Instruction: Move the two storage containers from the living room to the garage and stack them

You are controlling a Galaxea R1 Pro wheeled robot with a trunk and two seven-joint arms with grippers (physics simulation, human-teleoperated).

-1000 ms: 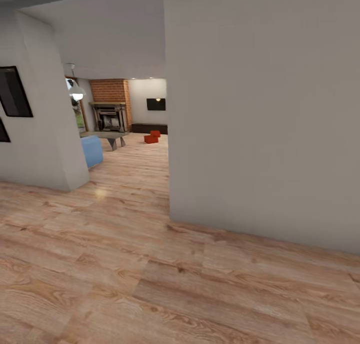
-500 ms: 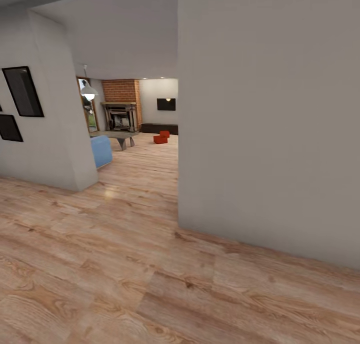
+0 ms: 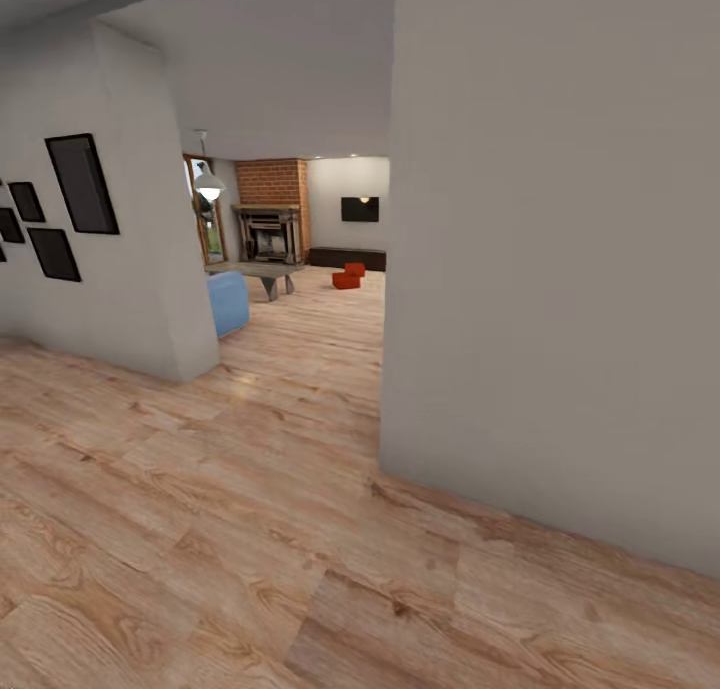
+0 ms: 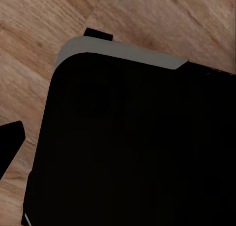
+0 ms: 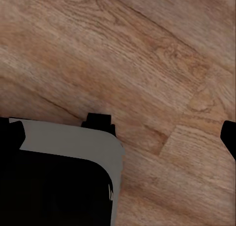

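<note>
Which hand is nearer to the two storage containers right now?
Cannot tell: both hands hang over plank floor by the robot's base, while the storage containers sit far ahead near the fireplace.

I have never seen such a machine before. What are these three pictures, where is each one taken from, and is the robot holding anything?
These are simulator renders from a wheeled robot with two arms. The large picture comes from the camera on its head, looking down a hallway with a light wood plank floor and pale grey walls. Through the opening you see the living room: a red brick fireplace, a blue sofa, and, far off on the floor, the two orange-red storage containers close together.

The two small pictures come from cameras near each gripper. Both look down at the plank floor and at a dark, grey-edged body, apparently the robot's own. The small black tips at the edges may be fingers, so whether the grippers are open is unclear. Nothing is seen held.
</note>
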